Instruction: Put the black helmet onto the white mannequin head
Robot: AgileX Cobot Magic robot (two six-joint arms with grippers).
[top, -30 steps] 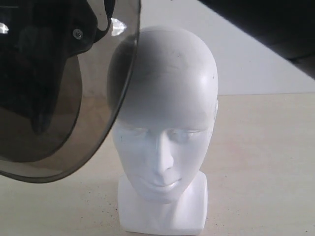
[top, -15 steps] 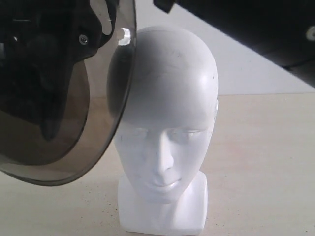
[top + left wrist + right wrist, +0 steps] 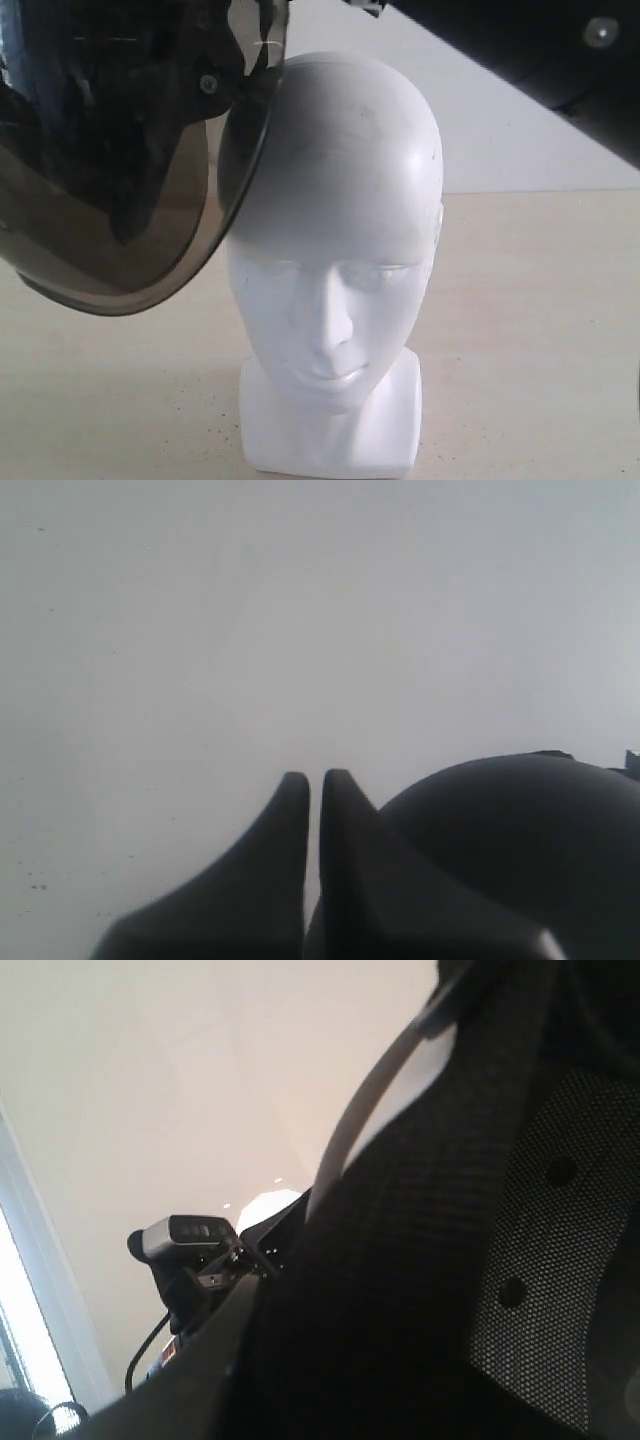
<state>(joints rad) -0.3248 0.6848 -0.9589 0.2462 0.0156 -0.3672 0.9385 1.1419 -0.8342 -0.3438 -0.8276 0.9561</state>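
The right gripper (image 3: 250, 1340) is seen clamped on the black helmet (image 3: 100, 130) at its padded edge, one dark finger lying along the mesh lining (image 3: 560, 1260), which fills the right wrist view just beyond it; a pale rim strip (image 3: 360, 1110) curves away from the grip. By this grip the helmet is held clear of the table (image 3: 540, 340), tilted, with its smoky visor (image 3: 200, 220) hanging below the shell. The visor's curved edge is laid across the upper side of the white mannequin head (image 3: 340, 230) as the exterior view shows it; whether the two touch cannot be told. The head stands upright below and beside the gripper, with pale tabletop open on either side of its base. The right arm (image 3: 520, 50) is stretched slantwise across above the crown. The left gripper (image 3: 315, 780) is drawn nearly together on nothing, a dark rounded shell (image 3: 510, 840) just beside it.
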